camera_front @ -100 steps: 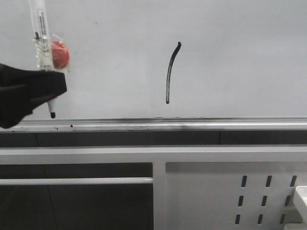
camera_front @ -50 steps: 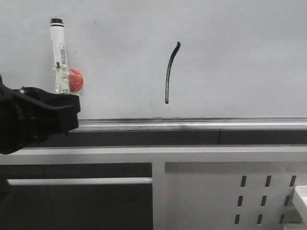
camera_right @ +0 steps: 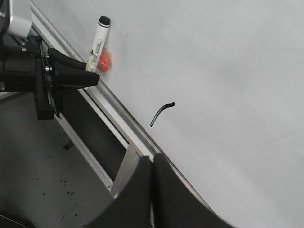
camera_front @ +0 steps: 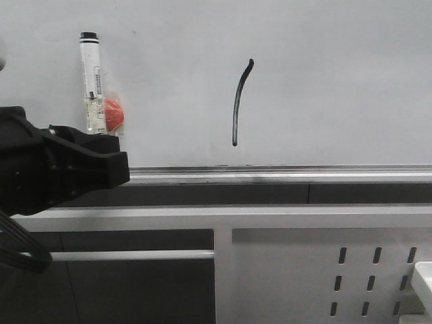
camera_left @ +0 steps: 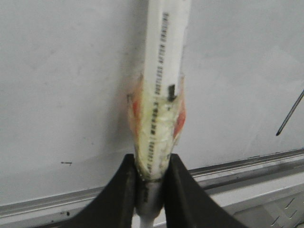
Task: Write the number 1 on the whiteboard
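Note:
The whiteboard (camera_front: 337,81) fills the upper front view, with its silver rail (camera_front: 283,177) below. The number 1 (camera_front: 238,101) is a thin black, slightly curved stroke with a small hook on top; it also shows in the left wrist view (camera_left: 290,112) and the right wrist view (camera_right: 161,113). My left gripper (camera_front: 94,138) is shut on a white marker (camera_front: 90,77) held upright, left of the stroke, with a red piece (camera_front: 115,115) taped to it. In the left wrist view the fingers (camera_left: 122,190) clamp the marker (camera_left: 164,71). My right gripper (camera_right: 153,159) is shut and empty, well away from the board.
A white metal panel with oblong slots (camera_front: 371,270) stands below the rail at the lower right. A white horizontal bar (camera_front: 128,255) runs at the lower left. A white object (camera_front: 424,277) shows at the right edge. Grey floor with dark specks (camera_right: 42,180) lies below.
My left gripper has moved right and down with the marker, so the marker sits lower against the board and its tip is now hidden. The stroke is unchanged.

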Tool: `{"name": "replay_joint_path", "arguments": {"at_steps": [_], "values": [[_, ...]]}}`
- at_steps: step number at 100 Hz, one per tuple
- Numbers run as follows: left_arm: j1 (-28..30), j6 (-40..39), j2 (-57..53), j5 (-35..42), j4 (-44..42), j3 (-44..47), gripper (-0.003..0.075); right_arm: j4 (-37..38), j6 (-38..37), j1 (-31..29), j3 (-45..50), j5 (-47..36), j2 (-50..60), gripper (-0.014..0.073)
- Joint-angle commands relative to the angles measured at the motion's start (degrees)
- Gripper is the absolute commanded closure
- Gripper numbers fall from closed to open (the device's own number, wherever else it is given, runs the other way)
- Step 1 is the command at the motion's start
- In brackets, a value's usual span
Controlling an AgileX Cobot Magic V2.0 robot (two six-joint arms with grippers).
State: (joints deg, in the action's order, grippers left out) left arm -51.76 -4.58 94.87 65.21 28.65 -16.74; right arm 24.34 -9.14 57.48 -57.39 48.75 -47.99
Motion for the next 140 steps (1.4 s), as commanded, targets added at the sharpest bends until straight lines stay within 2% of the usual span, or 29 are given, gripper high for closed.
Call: {"name": "replay_joint_path", "arguments": {"at_steps": [1,140], "values": [[0.0,0.0,-1.3,12.7,0.6,-1.1,0.0740,2.4,0.1,0.0,-1.3,-3.7,0.3,0.0663],[1.1,0.0,-1.2,12.8,2.2,-2.3,0.0724,2.4,0.1,0.0,-1.3,-3.9,0.3,0.0663]]}}
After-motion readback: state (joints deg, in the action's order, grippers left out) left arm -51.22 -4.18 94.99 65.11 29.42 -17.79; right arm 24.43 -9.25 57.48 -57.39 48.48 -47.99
